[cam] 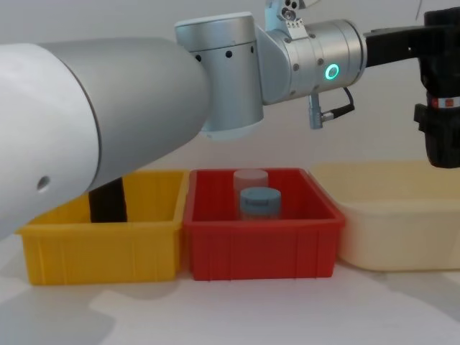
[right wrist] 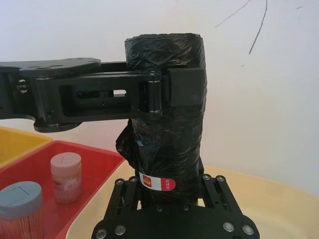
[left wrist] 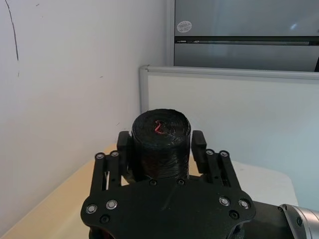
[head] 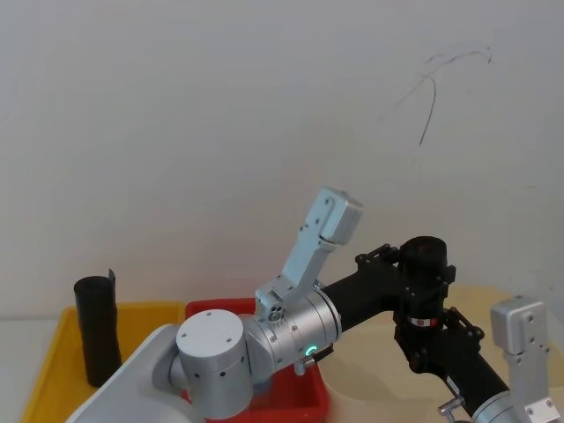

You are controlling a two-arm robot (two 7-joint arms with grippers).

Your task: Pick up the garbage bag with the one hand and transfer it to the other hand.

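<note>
- The garbage bag [right wrist: 167, 124] stands upright in the air over the cream bin [cam: 388, 215], b/c that's where both arms can reach it.
- The left gripper [left wrist: 161, 144] squeezes the bag's top part w/ a pad flat on each side, so it can't drop.
- The right gripper [right wrist: 168, 191] sits around the bag's bottom, by the red label [right wrist: 157, 182]. Can't tell if it grips.
- One high, one low leaves room for both, prob. for the swap.
- Left should let go only once right holds tight.
</note>
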